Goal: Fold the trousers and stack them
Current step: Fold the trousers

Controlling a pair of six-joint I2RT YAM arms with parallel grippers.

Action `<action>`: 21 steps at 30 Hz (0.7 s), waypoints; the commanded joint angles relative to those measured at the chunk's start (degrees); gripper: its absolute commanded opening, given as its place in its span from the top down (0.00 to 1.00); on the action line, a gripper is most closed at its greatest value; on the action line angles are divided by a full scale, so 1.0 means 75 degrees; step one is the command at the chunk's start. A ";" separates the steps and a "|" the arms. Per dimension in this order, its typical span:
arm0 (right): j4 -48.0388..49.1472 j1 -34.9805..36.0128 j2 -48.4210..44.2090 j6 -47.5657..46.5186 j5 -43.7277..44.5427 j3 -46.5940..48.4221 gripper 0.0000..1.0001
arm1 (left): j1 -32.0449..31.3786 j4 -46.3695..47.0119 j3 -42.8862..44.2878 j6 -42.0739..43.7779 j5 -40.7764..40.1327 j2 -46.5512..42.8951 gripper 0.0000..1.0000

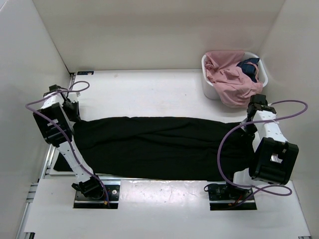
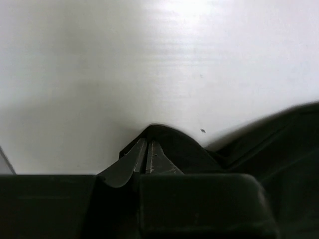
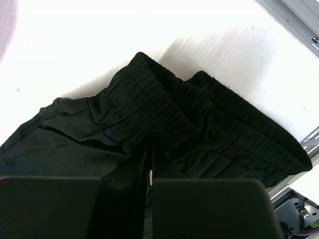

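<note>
Along the near edge of the bench (image 1: 149,89), the trousers (image 1: 159,147) are laid out full length, with the legs toward the left edge and the elastic waistband (image 3: 219,124) toward the right. At the left edge, the left hand (image 2: 148,152) is pressed together on a small peak of black cloth at the leg end. The right hand (image 3: 149,159) is pinched shut on gathered cloth just under the waistband. With both ends gripped at once, it is judged that the garment is held stretched so a fold can be carried across without bunching. Wrinkles are seen along the middle.

In the far right corner a white basket (image 1: 209,87) is set, with a pink garment (image 1: 232,82) spilling over its rim and a dark blue garment (image 1: 249,67) tucked behind. It lies just beyond the right hand and could be brushed if the waistband end is swung far.
</note>
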 commanded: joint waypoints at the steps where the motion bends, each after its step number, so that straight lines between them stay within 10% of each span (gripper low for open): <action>1: -0.0085 -0.0008 0.0092 -0.0092 0.0288 0.0531 1.00 | 0.0002 -0.0275 0.0209 0.0132 0.0542 -0.0401 0.86; 10: -0.0156 -0.0159 -0.0867 -0.0537 0.0406 0.1363 1.00 | 0.0002 0.0217 0.2179 0.0505 0.0238 -0.2380 0.86; 21: 0.0359 -0.0382 -0.2615 -0.0678 -0.0473 -0.0217 1.00 | 0.0002 0.0123 -0.0209 0.1046 -0.0454 -0.4384 0.86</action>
